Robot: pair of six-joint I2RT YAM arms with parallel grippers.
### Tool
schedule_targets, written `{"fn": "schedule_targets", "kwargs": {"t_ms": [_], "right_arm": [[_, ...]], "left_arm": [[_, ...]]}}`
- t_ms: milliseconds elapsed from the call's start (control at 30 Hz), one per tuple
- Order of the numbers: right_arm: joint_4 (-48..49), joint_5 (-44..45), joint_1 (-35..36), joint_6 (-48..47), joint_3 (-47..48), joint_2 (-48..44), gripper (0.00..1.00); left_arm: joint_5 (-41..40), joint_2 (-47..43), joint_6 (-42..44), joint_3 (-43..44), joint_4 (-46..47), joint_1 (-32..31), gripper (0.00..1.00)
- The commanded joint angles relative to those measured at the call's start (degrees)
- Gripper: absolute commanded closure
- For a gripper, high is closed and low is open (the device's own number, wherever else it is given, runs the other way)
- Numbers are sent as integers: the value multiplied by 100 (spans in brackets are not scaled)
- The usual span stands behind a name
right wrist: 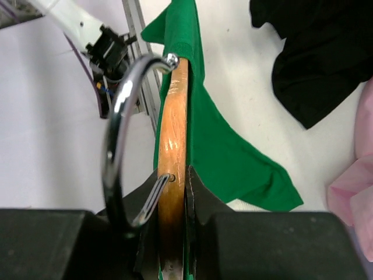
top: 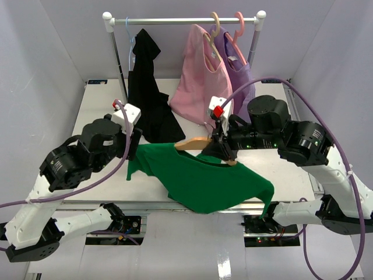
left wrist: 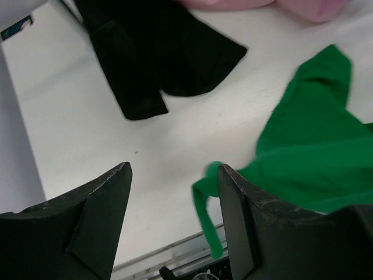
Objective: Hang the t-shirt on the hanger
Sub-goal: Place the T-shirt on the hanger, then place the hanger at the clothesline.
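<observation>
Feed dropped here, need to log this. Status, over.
Left gripper open, empty. Right gripper shut on hanger. T-shirt draped against hanger, held above table. Black garment nearby, not touching.

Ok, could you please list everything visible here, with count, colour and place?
t-shirt: one, bright green, draped from hanger, near table edge
hanger: one, light brown wood, in right gripper
black garment: one, black, left part of rail
pink shirt: one, pink, near rail's middle
lilac garment: one, lilac, rail's right part
rail: one, silver, table's far side
table: one, white, under everything
left gripper: one, black, open, beside t-shirt
right gripper: one, black, shut on hanger
</observation>
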Motion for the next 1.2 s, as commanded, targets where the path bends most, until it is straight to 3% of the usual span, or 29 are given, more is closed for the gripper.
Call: {"fn": "schedule_targets", "kwargs": {"t_ms": [0,133,300,700,933,1000,1167], "right_arm": [[49,430,-2,344,821,489,92],[-96,401,-3,485,1260,886,92],[53,268,-11,471,1089,890,92],[1309,-875,6,63,-30,409,92],[1932,-1343,28,62,-577,138,92],[2068,-1450,42,79,-662,96,92],[2172,-1540,50,82,-824,50,92]], "left_arm": [[1752,-441,675,322,755,18,29],[3059,-633,1168,-49,1382,17,29],[4046,-653,1590,-266,1536,18,28],[4733,39,2090,40,1869,17,25],[5558,254,2095,-279,2125,21,26],[5898,222,2103,-419,2214,17,33],[6545,233,1947,-555,2456,17,88]]}}
